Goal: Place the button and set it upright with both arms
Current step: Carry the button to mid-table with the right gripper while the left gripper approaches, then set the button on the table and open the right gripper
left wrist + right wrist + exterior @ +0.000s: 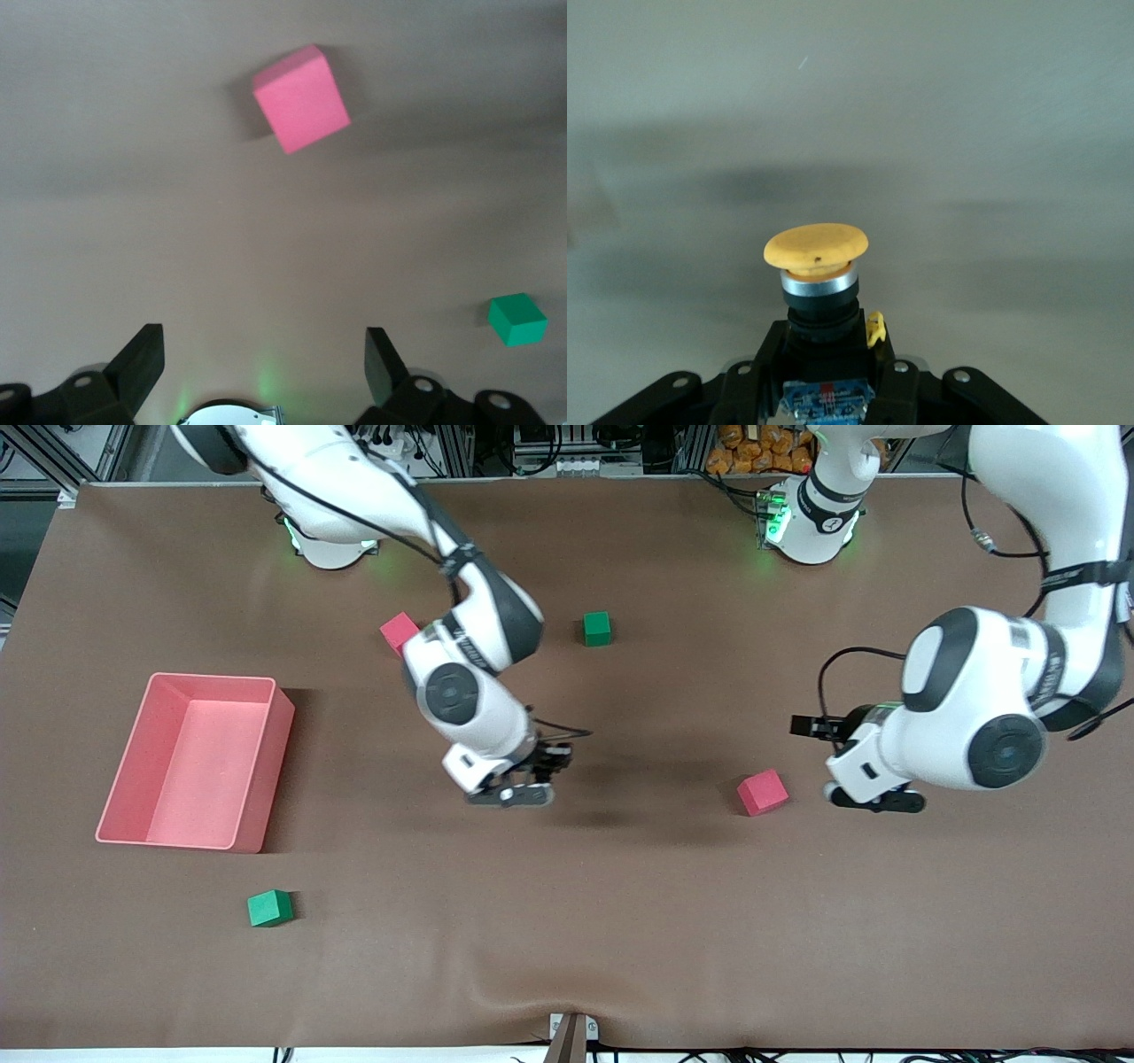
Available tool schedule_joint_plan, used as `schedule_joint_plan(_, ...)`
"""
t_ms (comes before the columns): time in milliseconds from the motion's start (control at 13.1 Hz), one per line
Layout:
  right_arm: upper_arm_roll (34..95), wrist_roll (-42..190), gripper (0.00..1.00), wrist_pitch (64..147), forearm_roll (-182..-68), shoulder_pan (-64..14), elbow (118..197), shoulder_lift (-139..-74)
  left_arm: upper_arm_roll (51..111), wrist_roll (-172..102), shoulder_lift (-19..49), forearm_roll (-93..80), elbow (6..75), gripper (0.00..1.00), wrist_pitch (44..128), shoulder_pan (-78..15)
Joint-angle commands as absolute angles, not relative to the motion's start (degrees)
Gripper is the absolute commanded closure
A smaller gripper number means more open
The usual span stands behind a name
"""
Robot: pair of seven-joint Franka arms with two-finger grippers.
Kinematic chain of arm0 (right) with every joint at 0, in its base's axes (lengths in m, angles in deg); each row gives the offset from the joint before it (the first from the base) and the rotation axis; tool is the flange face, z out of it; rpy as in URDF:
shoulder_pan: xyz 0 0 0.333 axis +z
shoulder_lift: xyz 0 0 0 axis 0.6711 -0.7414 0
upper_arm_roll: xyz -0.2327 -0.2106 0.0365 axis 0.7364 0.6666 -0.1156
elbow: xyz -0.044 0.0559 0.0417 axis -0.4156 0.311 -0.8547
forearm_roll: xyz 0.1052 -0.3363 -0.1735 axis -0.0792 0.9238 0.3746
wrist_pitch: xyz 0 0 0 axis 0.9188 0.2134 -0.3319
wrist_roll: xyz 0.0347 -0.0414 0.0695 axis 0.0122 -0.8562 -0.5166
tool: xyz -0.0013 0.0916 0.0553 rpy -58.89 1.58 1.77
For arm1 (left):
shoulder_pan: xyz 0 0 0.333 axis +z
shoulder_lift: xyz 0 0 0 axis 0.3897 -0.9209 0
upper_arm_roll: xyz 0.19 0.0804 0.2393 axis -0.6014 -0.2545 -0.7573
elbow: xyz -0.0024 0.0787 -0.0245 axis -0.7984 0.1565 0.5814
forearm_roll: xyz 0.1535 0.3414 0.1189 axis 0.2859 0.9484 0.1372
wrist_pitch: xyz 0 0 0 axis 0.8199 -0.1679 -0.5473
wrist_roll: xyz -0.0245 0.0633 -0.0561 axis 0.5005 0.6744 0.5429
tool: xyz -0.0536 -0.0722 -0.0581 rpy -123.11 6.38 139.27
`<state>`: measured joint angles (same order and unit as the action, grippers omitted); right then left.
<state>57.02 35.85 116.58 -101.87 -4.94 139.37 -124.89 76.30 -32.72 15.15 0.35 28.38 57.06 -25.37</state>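
In the right wrist view my right gripper [826,365] is shut on the button's dark body, and its round orange cap [815,247] sticks out past the fingertips above the bare table. In the front view the right gripper [523,786] hangs over the middle of the table, and the button is hidden under the hand. My left gripper [875,797] is open and empty, high over the table beside a red cube [762,793], toward the left arm's end. The left wrist view shows its spread fingers [142,354] and that red cube [301,97].
A pink bin [213,680] stands toward the right arm's end. A second red cube [399,631] and a green cube [597,628] lie near the arms' bases. The left wrist view shows a green cube [516,319]. Another green cube [269,908] lies nearer the front camera than the bin.
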Motion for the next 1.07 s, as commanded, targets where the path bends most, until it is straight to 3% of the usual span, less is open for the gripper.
schedule_joint_plan(0, 58.0, 34.0, 1.00, 117.6, -103.0, -0.7, 136.5, -129.3, 76.3, -30.6, 12.7, -0.4, 27.6, 0.00, 57.2, -27.8)
schedule_joint_plan(153, 58.0, 30.4, 1.00, 123.2, -102.9, 2.2, 136.5, -132.3, 76.2, -27.5, 11.2, -0.1, 27.5, 0.00, 57.1, -30.2)
schedule_joint_plan(306, 58.0, 29.7, 1.00, 123.9, -103.0, 3.4, 136.3, -133.6, 76.3, -25.6, 9.9, -0.4, 27.5, 0.00, 57.2, -31.7)
schedule_joint_plan(383, 58.0, 29.7, 0.91, 123.9, -102.9, 4.0, 136.3, -133.7, 76.3, -24.5, 9.2, -1.2, 27.3, 0.00, 57.2, -31.9)
schedule_joint_plan(459, 58.1, 29.6, 0.50, 123.9, -102.5, 4.2, 136.4, -133.7, 76.3, -23.9, 9.0, -3.4, 27.3, 0.00, 57.4, -31.8)
schedule_joint_plan(536, 58.1, 29.7, 0.00, 124.0, -102.2, 4.4, 136.4, -133.8, 76.3, -23.9, 8.4, -5.3, 27.2, 0.00, 57.6, -31.9)
schedule_joint_plan(842, 58.6, 30.3, 0.00, 122.7, -102.2, 1.4, 134.7, -132.2, 76.4, -22.3, 6.2, -7.3, 26.7, 0.00, 57.8, -32.5)
schedule_joint_plan(995, 58.8, 30.5, 0.00, 117.1, -102.2, -2.3, 132.3, -131.3, 76.4, -21.2, 3.7, -8.1, 24.6, 0.00, 59.2, -33.8)
